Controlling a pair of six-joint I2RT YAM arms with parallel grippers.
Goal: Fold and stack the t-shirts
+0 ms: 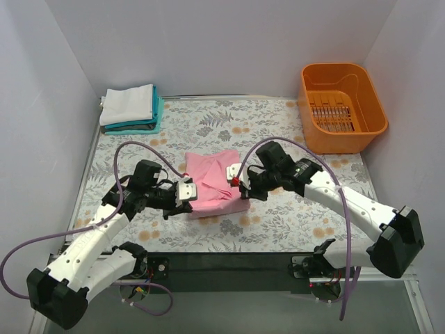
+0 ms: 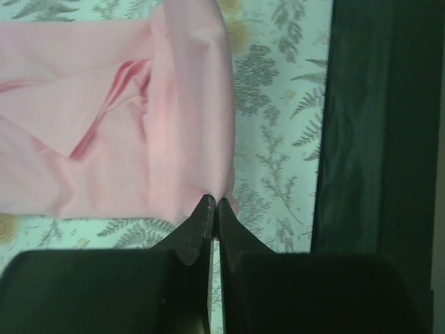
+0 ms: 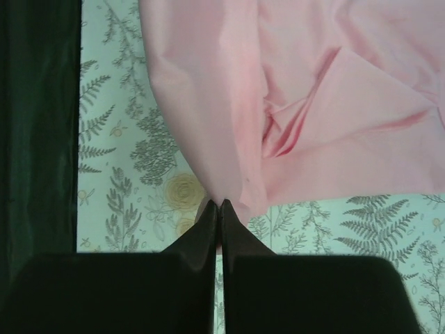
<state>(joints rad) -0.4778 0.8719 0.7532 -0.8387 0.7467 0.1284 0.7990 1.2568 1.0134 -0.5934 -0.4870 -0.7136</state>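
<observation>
2 corners of the pink t-shirt (image 1: 208, 179) sit pinched, apparently, in the clenched left gripper (image 1: 186, 192) and right gripper (image 1: 236, 177), likely to carry a fold across.

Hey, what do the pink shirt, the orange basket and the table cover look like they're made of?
Pink shirt: soft matte cloth; it creases and drapes.
Orange basket: likely moulded plastic, smooth with slotted floor.
Table cover: flat floral-printed sheet; cloth or vinyl unclear.

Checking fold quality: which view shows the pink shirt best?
Top external: almost all of the pink shirt is in frame. Each wrist view shows only one pinched corner and nearby folds.
</observation>
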